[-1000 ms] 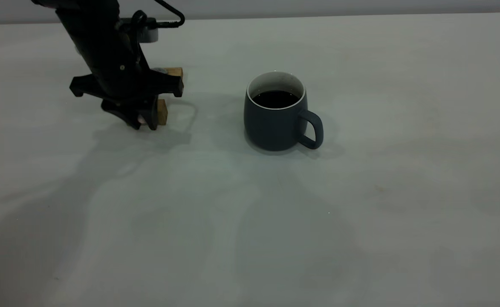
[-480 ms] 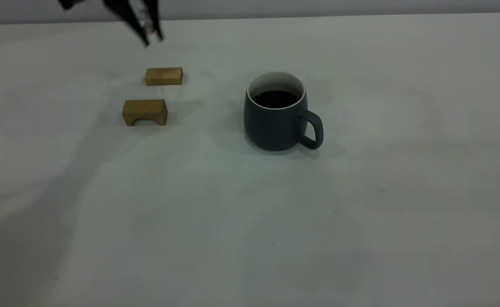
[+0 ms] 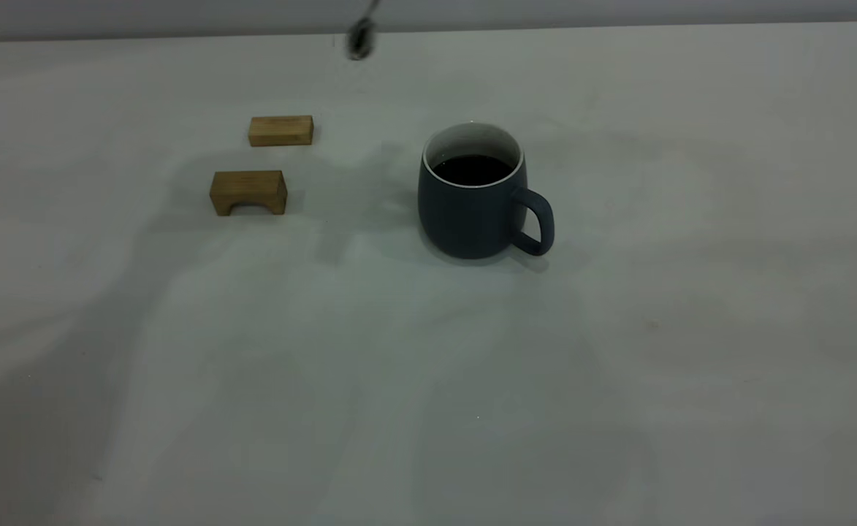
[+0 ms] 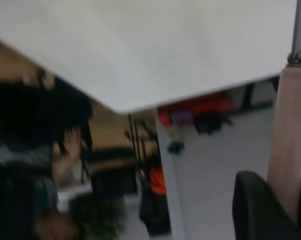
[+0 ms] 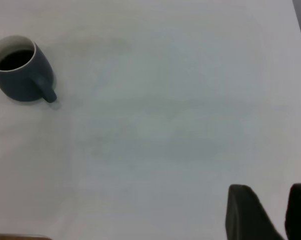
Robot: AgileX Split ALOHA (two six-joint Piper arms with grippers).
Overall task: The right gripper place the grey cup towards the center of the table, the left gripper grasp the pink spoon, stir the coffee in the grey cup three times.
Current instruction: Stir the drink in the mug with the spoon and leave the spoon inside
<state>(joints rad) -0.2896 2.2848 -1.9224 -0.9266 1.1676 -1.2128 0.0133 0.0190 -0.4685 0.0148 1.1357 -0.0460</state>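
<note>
Grey cup (image 3: pixel 472 193) of coffee (image 3: pixel 472 169) upright mid-table (image 3: pixel 428 365), we see our left gripper (image 4: pixel 290 210) clamping the pink spoon (image 4: pixel 289 135) aloft, right gripper (image 5: pixel 270 212) slightly parted, empty, well apart.

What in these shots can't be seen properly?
- Left gripper: exterior view's top edge cuts it off entirely; only the pink-handled spoon's grey bowl hangs into view, blurred.
- Right gripper: absent from the exterior view; wrist view shows only dark fingertips, parted.
- Dark coffee depth: hidden by the slate-grey mug's wall.
</note>
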